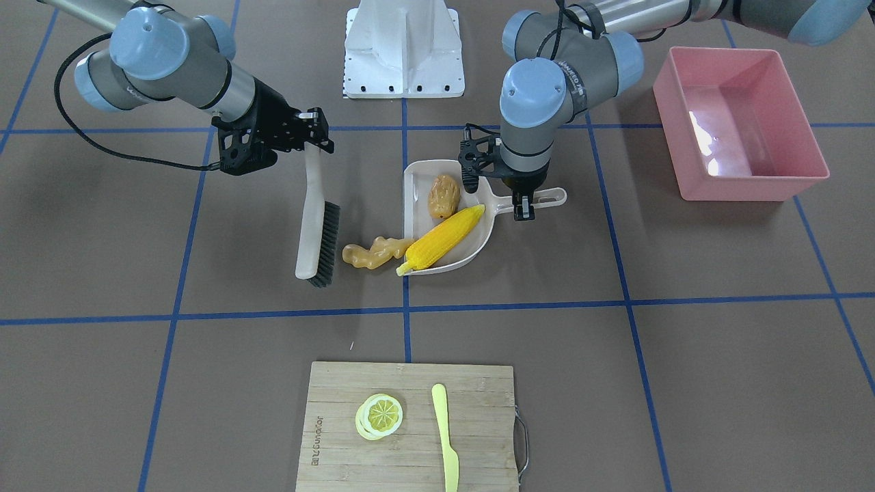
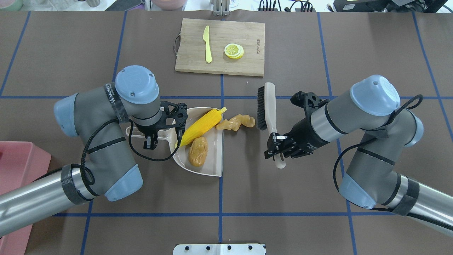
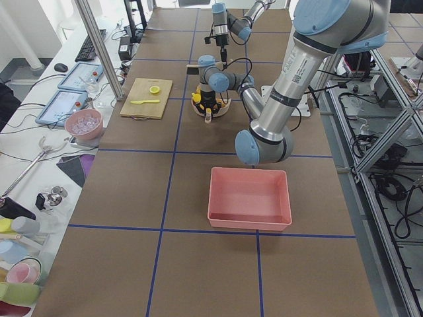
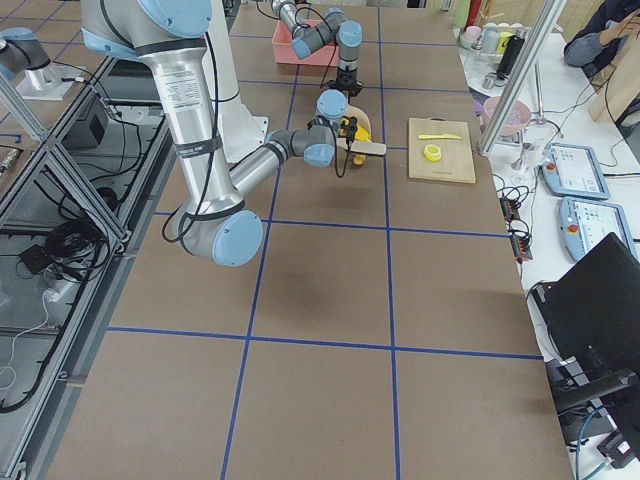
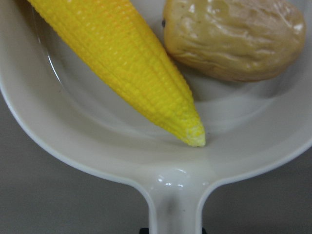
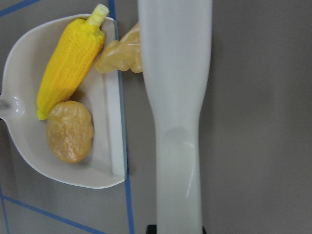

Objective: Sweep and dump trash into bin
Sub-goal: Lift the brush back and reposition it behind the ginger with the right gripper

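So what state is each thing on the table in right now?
corn cob: lying in the dustpan
potato: lying in the dustpan
ginger root: on the table, at the dustpan's lip
dustpan: handle gripped by left fingers
brush: handle gripped by right fingers
pink bin: empty

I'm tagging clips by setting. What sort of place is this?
Most likely a robotics lab test cell: a table gridded in blue tape, aluminium framing with cables beside it, and touchscreen pendants at the side.
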Tool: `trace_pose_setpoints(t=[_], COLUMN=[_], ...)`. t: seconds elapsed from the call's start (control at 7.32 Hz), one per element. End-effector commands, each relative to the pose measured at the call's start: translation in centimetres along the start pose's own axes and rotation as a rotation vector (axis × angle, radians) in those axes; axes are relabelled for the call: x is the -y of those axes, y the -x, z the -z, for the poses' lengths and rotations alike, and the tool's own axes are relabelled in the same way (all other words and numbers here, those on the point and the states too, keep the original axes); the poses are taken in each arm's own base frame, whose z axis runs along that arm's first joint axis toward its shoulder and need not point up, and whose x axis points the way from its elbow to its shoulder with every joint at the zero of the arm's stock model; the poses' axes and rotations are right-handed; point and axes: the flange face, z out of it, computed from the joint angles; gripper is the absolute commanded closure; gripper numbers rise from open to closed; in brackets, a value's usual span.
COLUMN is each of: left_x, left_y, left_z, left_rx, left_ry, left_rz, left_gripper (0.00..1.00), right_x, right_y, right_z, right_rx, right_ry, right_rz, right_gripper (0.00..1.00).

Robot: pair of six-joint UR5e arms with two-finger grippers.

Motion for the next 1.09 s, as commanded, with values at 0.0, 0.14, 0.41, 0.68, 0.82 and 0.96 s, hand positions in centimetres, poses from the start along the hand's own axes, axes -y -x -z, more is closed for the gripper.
trace_pose_setpoints(t=[0.0,0.14,0.41,0.68,0.82,0.96], left_x=[0.0,-0.1,0.0,0.0,0.0,0.0], left_y=[0.1,0.1,0.2,0.3,0.4,0.4], left_z=[-0.1,-0.3,-0.5,-0.8,-1.1,-1.2], left_rx=[-0.002,-0.003,-0.005,-0.005,-0.003,-0.005], left_ry=[0.003,0.005,0.010,0.011,0.006,0.007], left_rz=[0.003,0.006,0.006,0.008,0.006,0.006], left_gripper=[1.00,1.00,1.00,1.00,1.00,1.00], right_x=[-0.4,-0.7,-1.6,-1.1,-0.4,0.2], right_y=[-3.0,-3.4,-3.7,-4.6,-4.0,-2.7], right_z=[-0.6,-1.8,-4.3,-5.2,-5.8,-6.3], right_rx=[-0.033,-0.042,-0.061,-0.078,-0.081,-0.071], right_ry=[0.034,0.055,0.083,0.088,0.078,0.075], right_rz=[0.116,0.158,0.178,0.207,0.208,0.214], right_gripper=[1.00,1.00,1.00,1.00,1.00,1.00])
